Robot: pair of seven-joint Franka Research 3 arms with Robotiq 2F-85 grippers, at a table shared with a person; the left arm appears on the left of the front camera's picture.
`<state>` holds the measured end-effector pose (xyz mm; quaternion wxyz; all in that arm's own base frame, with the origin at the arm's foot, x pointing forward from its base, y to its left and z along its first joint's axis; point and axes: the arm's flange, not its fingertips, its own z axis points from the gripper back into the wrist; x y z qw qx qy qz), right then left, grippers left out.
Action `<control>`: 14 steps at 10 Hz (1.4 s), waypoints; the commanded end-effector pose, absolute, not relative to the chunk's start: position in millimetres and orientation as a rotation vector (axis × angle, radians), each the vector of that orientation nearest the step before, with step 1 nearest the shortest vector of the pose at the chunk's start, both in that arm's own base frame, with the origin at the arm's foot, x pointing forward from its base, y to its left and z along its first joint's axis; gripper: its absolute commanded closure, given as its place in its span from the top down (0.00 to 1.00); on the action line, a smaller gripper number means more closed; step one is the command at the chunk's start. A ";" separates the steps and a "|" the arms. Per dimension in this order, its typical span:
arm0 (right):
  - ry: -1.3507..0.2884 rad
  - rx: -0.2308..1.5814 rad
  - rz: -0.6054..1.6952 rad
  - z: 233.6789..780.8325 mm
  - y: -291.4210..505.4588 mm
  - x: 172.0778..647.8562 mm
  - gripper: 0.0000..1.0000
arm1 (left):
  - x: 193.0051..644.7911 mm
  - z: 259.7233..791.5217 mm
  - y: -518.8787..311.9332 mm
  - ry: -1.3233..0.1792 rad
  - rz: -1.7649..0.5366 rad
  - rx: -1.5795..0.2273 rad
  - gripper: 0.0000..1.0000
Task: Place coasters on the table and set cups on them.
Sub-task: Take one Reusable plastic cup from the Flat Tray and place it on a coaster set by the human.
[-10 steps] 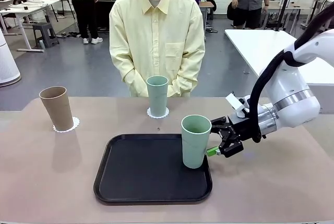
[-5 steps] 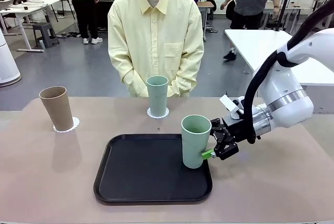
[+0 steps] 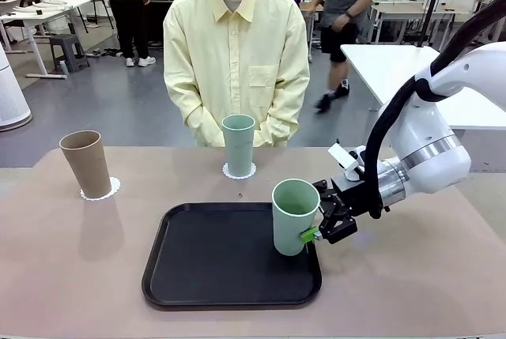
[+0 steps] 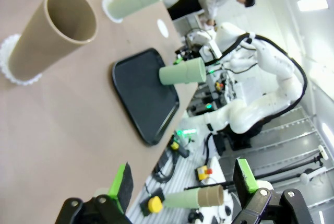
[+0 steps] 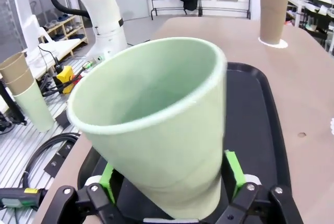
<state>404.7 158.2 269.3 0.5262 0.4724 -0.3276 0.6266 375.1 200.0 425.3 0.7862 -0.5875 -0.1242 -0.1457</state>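
1. Right now the third cup (image 3: pixel 296 216), a sage green one, is leaning slightly at the right end of the black tray (image 3: pixel 205 295). Whether its base is touching the tray floor I cannot tell.
2. The right hand (image 3: pixel 314 233) is clenching it low on the tapered wall, with a green pad pressing on each side.
3. The other two are already standing in place: the tan cup (image 3: pixel 85 163) on the left coaster (image 3: pixel 107 190), and the second green cup (image 3: pixel 238 144) on the middle coaster (image 3: pixel 239 172), in front of the person (image 3: pixel 236 54).
4. A bare coaster (image 4: pixel 163 27) is lying on the tabletop (image 3: pixel 411 284) beyond the tray, probably meant for this cup.
5. The left hand (image 4: pixel 182 182) is hanging released and empty, well apart from the tray.
6. What is worrying me is that low grip on a smooth taper. The tilted cup could pivot or slip as it travels. Its base could also clip the tray's raised rim on the way out. A skewed landing might shove the light paper coaster aside or tip the cup over.
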 end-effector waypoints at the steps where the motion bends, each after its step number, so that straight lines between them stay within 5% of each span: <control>1: -0.783 1.156 1.467 267.9 161.4 404.4 0.42 | 375.0 427.9 199.1 -0.268 -0.296 -1.265 1.00; 3: -0.775 1.165 1.459 267.9 161.0 404.3 0.00 | 375.0 427.9 199.1 -0.268 -0.296 -1.265 1.00; 5: -0.770 1.180 1.422 272.8 160.2 400.9 0.00 | 375.0 427.9 199.1 -0.268 -0.296 -1.265 1.00; 6: -0.810 1.182 1.402 286.8 158.0 397.5 0.63 | 375.0 427.9 199.1 -0.268 -0.296 -1.265 1.00; 14: -0.998 1.329 1.329 348.6 135.2 386.2 0.63 | 375.0 427.9 199.1 -0.268 -0.296 -1.265 1.00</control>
